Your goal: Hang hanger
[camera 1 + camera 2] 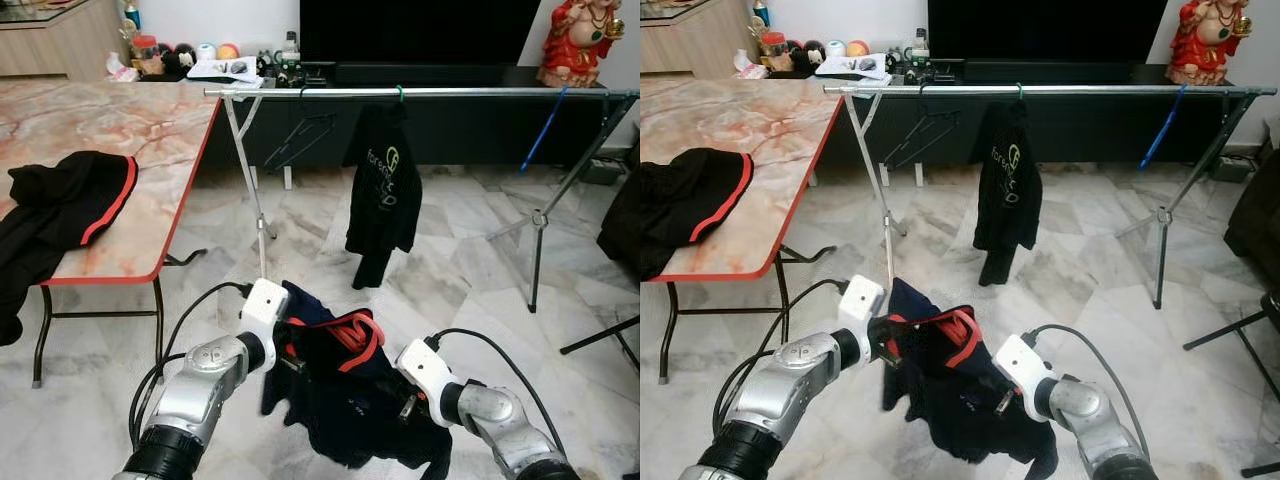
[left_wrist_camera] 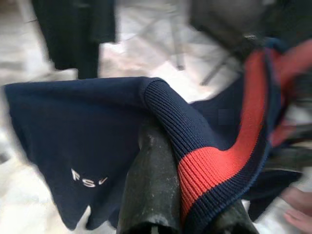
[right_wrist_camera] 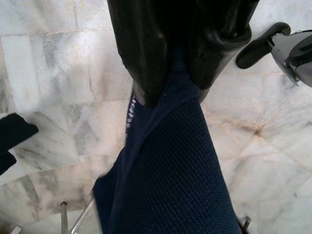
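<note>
Both claws were on the navy garment (image 1: 340, 390), which hung between them low in front of the clothes rail (image 1: 420, 92), well short of it. The left claw (image 2: 192, 195) was clamped on the ribbed navy-and-red collar; the right claw (image 3: 178, 73) pinched a fold of the knit body. Red showed inside the neckline, though whether it was a hanger or the collar's own stripe could not be told. The knit looked soft, floppy and light, likely to sag and slide, so the firm collar rib would be the better hold. On the rail a black shirt (image 1: 382, 190) hung near the middle, with an empty black hanger (image 1: 300, 138) beside it and a blue hanger (image 1: 545, 128) towards the far end. No container was involved; a black-and-red garment (image 1: 70, 215) lay on the counter (image 1: 130, 130) left of the rail.
</note>
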You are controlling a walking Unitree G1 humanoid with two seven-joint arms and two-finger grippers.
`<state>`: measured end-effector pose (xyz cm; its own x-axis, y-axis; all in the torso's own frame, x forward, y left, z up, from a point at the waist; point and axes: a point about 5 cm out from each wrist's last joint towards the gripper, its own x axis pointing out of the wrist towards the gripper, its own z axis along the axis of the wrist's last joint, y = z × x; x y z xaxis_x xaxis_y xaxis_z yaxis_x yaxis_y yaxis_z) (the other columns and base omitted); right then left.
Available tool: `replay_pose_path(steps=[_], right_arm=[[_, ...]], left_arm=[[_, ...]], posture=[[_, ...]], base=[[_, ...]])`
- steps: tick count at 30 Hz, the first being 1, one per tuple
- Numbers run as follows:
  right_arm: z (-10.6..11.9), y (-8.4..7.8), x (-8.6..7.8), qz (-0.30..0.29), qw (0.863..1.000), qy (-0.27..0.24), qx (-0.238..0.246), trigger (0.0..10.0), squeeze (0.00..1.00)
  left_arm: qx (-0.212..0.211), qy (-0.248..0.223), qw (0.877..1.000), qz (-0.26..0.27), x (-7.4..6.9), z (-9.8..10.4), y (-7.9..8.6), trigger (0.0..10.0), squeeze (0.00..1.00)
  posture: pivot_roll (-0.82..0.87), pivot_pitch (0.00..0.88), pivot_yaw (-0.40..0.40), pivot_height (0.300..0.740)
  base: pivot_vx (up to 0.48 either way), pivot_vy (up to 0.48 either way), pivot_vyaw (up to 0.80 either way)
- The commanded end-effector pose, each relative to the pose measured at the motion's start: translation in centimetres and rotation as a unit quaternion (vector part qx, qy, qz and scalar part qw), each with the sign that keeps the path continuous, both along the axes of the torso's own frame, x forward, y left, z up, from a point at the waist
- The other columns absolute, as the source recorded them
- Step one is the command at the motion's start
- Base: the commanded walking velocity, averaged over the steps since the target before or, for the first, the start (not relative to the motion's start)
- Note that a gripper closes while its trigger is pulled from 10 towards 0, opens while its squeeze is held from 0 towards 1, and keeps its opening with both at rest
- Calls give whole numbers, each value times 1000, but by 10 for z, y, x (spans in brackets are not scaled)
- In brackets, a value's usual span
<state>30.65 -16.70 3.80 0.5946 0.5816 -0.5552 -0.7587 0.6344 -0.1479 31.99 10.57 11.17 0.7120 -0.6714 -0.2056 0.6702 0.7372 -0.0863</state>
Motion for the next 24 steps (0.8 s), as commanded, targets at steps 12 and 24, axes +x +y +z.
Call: replay_pose_path(steps=[12, 24], right_arm=[[9, 4, 8, -12, 1000, -18, 16, 10000, 0], [11, 3, 11, -24, 999, -24, 19, 10000, 0]], left_arm=[[51, 18, 994, -97, -19, -13, -15, 10000, 4], [137, 20, 980, -140, -28, -28, -15, 10000, 24]], posture=[[91, 78, 7, 740], [86, 79, 6, 740]], base=[[0, 0, 0], [0, 0, 0]])
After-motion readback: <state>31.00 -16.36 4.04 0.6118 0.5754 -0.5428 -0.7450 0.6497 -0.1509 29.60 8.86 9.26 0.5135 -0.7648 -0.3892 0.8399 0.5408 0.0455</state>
